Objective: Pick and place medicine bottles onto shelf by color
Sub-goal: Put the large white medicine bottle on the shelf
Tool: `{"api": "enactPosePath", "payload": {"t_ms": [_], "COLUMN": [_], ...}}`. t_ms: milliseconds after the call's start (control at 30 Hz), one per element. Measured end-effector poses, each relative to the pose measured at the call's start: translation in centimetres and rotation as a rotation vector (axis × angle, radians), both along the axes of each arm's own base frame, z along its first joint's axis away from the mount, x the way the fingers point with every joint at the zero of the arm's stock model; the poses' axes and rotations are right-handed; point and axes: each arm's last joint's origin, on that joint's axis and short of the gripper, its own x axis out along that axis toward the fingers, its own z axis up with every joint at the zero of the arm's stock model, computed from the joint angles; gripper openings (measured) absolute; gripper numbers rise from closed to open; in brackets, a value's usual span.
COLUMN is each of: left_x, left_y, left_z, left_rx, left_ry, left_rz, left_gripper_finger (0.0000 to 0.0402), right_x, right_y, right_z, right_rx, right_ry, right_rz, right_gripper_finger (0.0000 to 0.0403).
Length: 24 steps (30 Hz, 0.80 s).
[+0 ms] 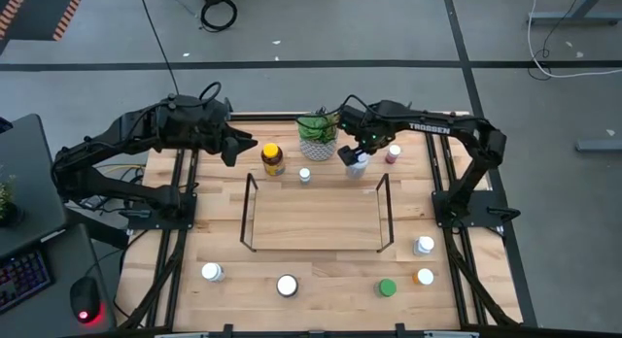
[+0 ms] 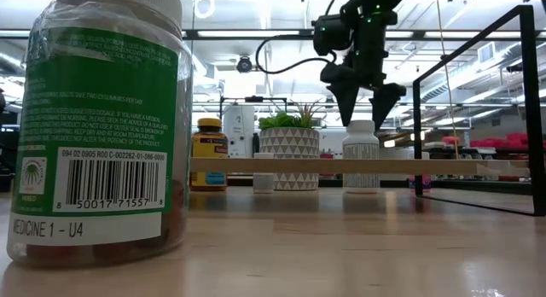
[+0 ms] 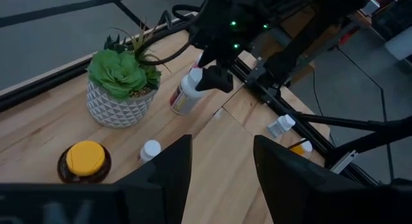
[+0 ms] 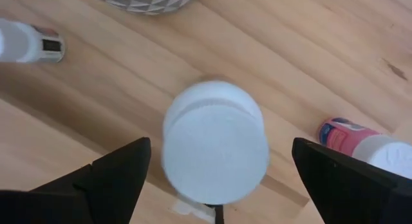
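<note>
green-label bottle (image 2: 98, 126) nearest | right pincer (image 1: 356, 161) spread over white bottle (image 4: 215, 141) | step: grasp | next: descend, pinch | left pincer (image 3: 222, 169) spread, waiting

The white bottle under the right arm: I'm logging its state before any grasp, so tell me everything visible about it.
The white bottle is a small round plastic-looking container with a wide white cap and a pale, finely printed label. It stands upright on the wooden table, behind the wire shelf, between the potted plant and a pink-labelled bottle. The right hand hangs open directly above it, fingers either side of the cap, not touching.
</note>
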Motion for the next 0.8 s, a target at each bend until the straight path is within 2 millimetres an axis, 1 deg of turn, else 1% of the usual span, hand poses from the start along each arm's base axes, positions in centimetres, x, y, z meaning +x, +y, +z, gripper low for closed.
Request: {"api": "enactPosePath", "payload": {"t_ms": [167, 333, 467, 700, 800], "left_x": [0.01, 0.0, 0.0, 0.0, 0.0], "left_y": [0.0, 0.0, 0.0, 0.0, 0.0], "left_z": [0.01, 0.01, 0.0, 0.0, 0.0], "left_rx": [0.0, -0.015, -0.016, -0.017, -0.016], "left_ry": [-0.002, -0.006, -0.005, -0.005, -0.005], "left_rz": [0.001, 0.009, 0.009, 0.009, 0.009], "left_gripper_finger": [0.0173, 0.0173, 0.0173, 0.0174, 0.0172], "right_x": [0.17, 0.24, 0.28, 0.31, 0.31], "right_y": [-0.43, -0.7, -0.71, -0.7, -0.7], "right_z": [-0.57, -0.75, -0.75, -0.75, -0.75], "right_rx": [0.019, 0.034, 0.034, 0.035, 0.039], "right_ry": [0.008, -0.002, -0.006, -0.009, -0.011], "right_rz": [-0.009, -0.015, -0.013, -0.012, -0.011], "right_gripper_finger": [0.0378, 0.0356, 0.0328, 0.0264, 0.0249]}}
